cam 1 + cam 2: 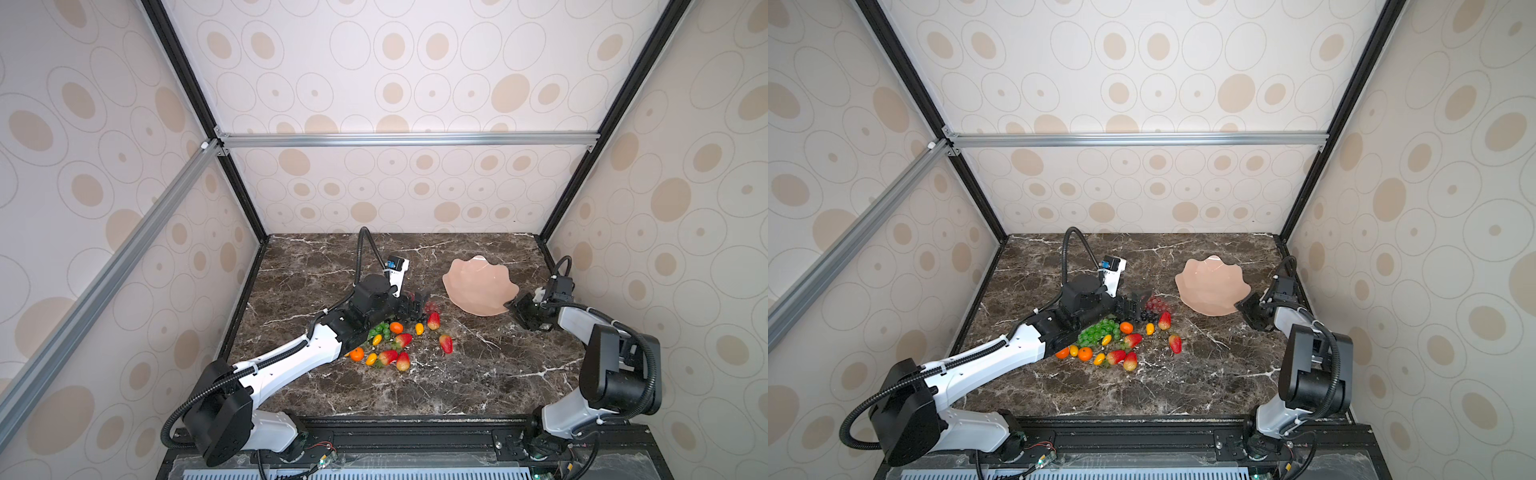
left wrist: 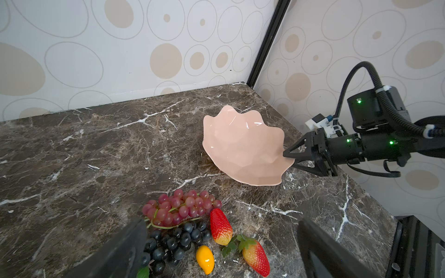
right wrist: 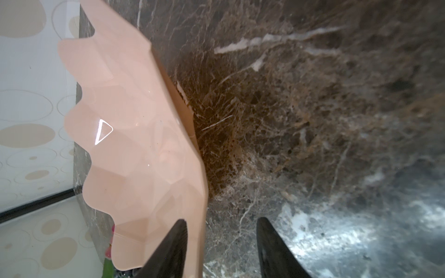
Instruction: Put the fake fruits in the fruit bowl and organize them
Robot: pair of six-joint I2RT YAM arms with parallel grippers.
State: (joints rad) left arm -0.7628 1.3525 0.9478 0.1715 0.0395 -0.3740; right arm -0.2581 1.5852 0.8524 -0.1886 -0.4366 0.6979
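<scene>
Two dark fingers (image 3: 173, 245) of the right gripper (image 3: 221, 219) fill the foreground of the right wrist view. They stand partly apart with the wavy rim of the fruit bowl (image 3: 134, 144) between them. One finger lies over the bowl's inner face and the other is outside it with a clear gap to the rim, so nothing is gripped yet. Whether the inner finger already touches the plastic I cannot tell from so close and blurred a view. The step in hand looks like taking hold of the bowl's edge to steady or shift it. To do that well, the fingers should reach further in past the scalloped lip, so they close on a broad lobe rather than a thin tip. They should close gently, since the glossy shell will probably slip or tip if pinched at an angle, and the bowl is best kept flat on the desk (image 1: 457, 374). The bowl is empty. All the fruit lies on the desk on the side of the bowl away from the right gripper, near it but not touching. The red grape bunch (image 2: 180, 207) is closest to the bowl, then the dark grape bunch (image 2: 175, 238), two strawberries (image 2: 220, 227) and a yellow-orange oval fruit (image 2: 205, 258). The green grape bunch (image 1: 1098, 332) and the oranges (image 1: 1126, 327) lie farther off. The left gripper (image 2: 221, 223) hangs over the grapes with its fingers spread wide, holding nothing, the dark bunch and the nearer strawberry lying between them.
</scene>
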